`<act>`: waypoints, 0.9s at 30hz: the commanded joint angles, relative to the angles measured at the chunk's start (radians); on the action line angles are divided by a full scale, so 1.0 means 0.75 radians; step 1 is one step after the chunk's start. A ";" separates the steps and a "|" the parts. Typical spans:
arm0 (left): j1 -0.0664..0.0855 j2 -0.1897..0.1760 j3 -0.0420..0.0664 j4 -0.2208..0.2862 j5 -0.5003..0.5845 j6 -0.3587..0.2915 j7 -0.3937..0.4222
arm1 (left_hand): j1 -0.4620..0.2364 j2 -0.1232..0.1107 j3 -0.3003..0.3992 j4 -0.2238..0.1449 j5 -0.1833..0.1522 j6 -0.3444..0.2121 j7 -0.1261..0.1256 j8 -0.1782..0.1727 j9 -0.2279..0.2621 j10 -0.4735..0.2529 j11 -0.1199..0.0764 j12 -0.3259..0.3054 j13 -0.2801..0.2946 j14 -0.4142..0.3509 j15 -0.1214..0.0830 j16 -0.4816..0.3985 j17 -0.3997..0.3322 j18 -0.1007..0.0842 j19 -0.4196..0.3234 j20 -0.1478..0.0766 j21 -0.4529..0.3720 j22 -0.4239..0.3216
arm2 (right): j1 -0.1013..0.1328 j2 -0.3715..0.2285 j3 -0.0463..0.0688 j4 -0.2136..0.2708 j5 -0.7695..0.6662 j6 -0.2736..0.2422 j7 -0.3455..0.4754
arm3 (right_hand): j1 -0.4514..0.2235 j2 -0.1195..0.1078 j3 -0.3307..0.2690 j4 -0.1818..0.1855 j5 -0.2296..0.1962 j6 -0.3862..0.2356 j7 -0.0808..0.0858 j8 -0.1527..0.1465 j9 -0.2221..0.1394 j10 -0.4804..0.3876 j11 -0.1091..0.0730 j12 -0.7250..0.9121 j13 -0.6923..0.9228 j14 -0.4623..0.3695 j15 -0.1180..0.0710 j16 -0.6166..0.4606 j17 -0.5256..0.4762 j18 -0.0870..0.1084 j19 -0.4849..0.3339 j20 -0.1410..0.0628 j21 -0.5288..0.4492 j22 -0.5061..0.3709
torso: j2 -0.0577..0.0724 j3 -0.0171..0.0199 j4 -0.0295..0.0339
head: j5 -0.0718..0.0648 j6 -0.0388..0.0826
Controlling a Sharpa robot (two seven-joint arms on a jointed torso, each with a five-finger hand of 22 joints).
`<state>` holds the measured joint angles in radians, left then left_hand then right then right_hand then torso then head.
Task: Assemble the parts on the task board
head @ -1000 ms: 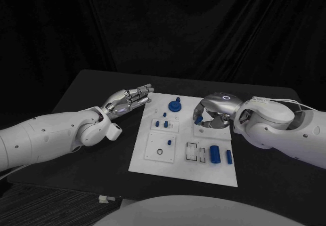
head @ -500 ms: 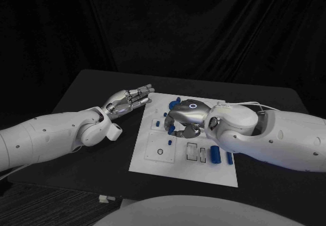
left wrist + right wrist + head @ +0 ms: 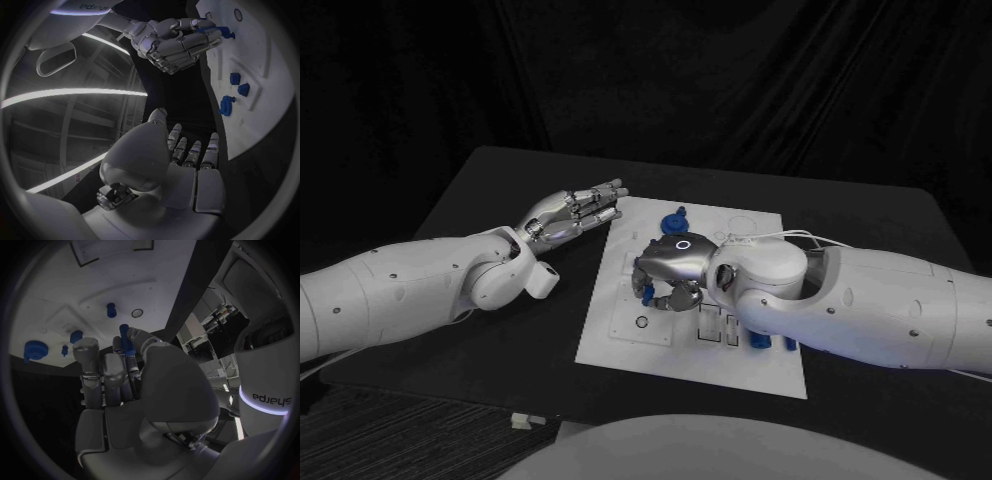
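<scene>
**Task board** (image 3: 678, 345): white plate mid-table, lying below the right hand and just beside the fingertips of the left.

**Right hand** (image 3: 672, 268): poised over the left half of the board, fingers curled in. A slim blue peg (image 3: 127, 342) is pinched between the thumb and the neighbouring fingers, its tip pointing down at the board. In the left wrist view the same peg (image 3: 215, 32) juts out of the closed fingers, close above the white surface.

**Left hand** (image 3: 571, 213): flat, fingers straight and held together, resting at the board's left edge, well apart from the right hand. It holds nothing.

**Parts seated or lying on the board**: round blue knob (image 3: 675, 221) beyond the right hand; small ring-shaped hole (image 3: 639, 323) on its near side.

**Step in hand (judged)**: carrying the peg to its socket, insertion not yet made.

**Next move (judged)**: line the peg upright over the chosen hole, then lower straight; a tilt would likely jam it at the rim.
</scene>
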<state>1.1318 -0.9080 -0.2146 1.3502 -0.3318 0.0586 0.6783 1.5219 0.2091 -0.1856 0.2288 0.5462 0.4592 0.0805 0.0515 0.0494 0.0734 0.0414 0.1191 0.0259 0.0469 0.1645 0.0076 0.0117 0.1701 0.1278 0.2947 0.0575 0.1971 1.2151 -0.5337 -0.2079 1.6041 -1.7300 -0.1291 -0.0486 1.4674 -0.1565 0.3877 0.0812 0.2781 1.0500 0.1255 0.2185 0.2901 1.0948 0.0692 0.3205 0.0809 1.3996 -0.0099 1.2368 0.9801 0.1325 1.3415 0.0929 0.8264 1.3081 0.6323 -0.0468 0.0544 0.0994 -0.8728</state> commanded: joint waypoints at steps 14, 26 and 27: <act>-0.001 0.000 0.001 0.006 0.009 0.020 0.106 | 0.009 0.007 0.012 0.000 0.009 0.016 0.003 0.007 0.002 0.002 0.013 0.009 0.001 0.005 0.006 0.009 0.002 -0.013 0.005 -0.001 0.006 -0.004 | -0.037 0.022 0.001 -0.009 -0.015 -0.002 0.037 | 0.014 0.003 0.010 -0.014 -0.002 -0.015 0.006 -0.012 0.002 0.009 0.002 -0.011 0.000 -0.005 0.001 0.002 0.004 -0.008 -0.006 0.000 0.002 0.128 | 0.001 0.0002 -0.0020 | 0.004 0.000; -0.001 0.005 0.001 0.003 0.009 0.028 0.098 | 0.010 0.007 0.014 -0.001 0.009 0.015 0.004 0.006 0.001 0.001 0.013 0.008 0.001 0.004 0.006 0.009 0.001 -0.013 0.004 -0.001 0.005 -0.005 | -0.061 0.028 0.001 -0.008 -0.015 0.001 0.038 | 0.018 0.004 0.014 -0.021 -0.001 -0.021 0.009 -0.018 0.001 0.014 0.002 -0.013 0.000 -0.005 0.002 0.001 0.003 -0.008 -0.005 0.000 0.004 0.128 | 0.001 0.0002 -0.0022 | 0.003 0.000; -0.001 0.005 0.001 0.003 0.009 0.028 0.098 | 0.010 0.007 0.014 -0.001 0.009 0.015 0.004 0.006 0.001 0.001 0.013 0.008 0.001 0.004 0.006 0.009 0.001 -0.013 0.004 -0.001 0.005 -0.005 | -0.062 0.029 0.001 -0.009 -0.015 0.001 0.037 | 0.018 0.004 0.014 -0.021 -0.001 -0.021 0.009 -0.018 0.001 0.014 0.002 -0.013 0.000 -0.005 0.002 0.001 0.003 -0.008 -0.005 0.000 0.004 0.128 | 0.001 0.0000 -0.0022 | 0.003 0.000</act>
<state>1.1318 -0.9060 -0.2143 1.3506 -0.3318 0.0657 0.6783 1.5219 0.2091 -0.1800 0.2288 0.5499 0.4628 0.0841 0.0514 0.0492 0.0768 0.0448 0.1191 0.0256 0.0469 0.1645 0.0075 0.0114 0.1701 0.1278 0.2947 0.0575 0.1940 1.1720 -0.5135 -0.2077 1.5969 -1.7337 -0.1290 -0.0247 1.4728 -0.1515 0.3987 0.0701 0.2770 1.0429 0.1325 0.2098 0.2901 1.0978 0.0730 0.3142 0.0803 1.3997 -0.0099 1.2368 0.9820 0.1325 1.3416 0.0929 0.8265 1.3078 0.6327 -0.0466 0.0523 0.1026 -0.8728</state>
